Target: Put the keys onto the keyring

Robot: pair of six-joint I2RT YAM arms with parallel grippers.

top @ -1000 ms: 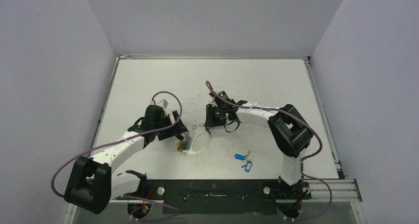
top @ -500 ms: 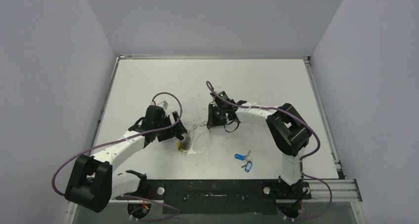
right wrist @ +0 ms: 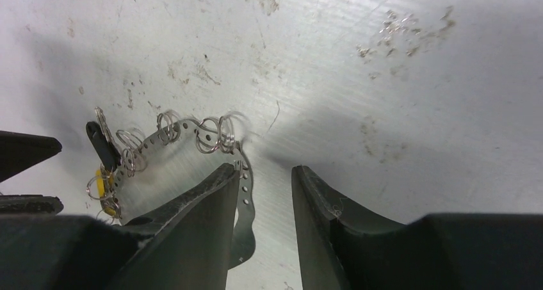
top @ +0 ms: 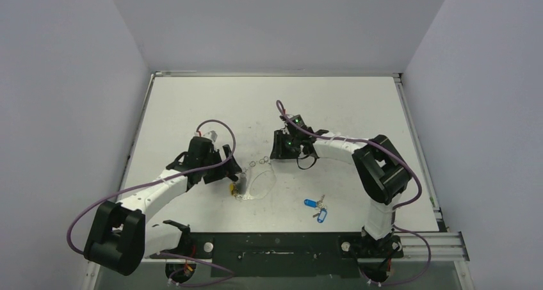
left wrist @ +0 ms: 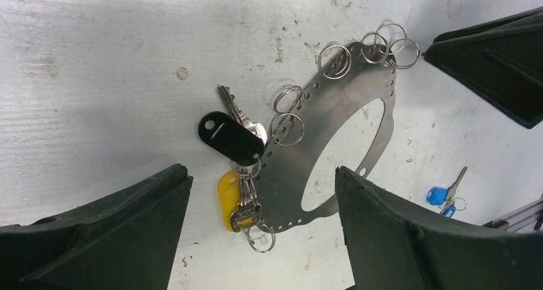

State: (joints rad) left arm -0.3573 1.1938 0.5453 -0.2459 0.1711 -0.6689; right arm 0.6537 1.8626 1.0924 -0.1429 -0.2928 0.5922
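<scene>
The keyring (left wrist: 333, 111) is a flat silvery hoop pierced with small holes and hung with several little split rings, lying on the table between the two arms (top: 259, 182). A key with a black tag (left wrist: 229, 136) and one with a yellow tag (left wrist: 228, 197) hang at its left rim. Blue-headed keys (top: 316, 207) lie apart, nearer the right arm's base, and also show in the left wrist view (left wrist: 442, 194). My left gripper (left wrist: 261, 175) stands open, its fingers on either side of the hoop's near end. My right gripper (right wrist: 264, 168) is open just beyond the hoop's far rim (right wrist: 246, 194), holding nothing.
The white table (top: 358, 104) is scuffed and stained. Grey walls close it in on three sides. A black rail (top: 275, 245) carrying the arm bases runs along the near edge. Purple cables loop over both arms.
My right gripper has shifted a little by the hoop's far end. The left arm, the hoop and the blue keys have stayed put.
</scene>
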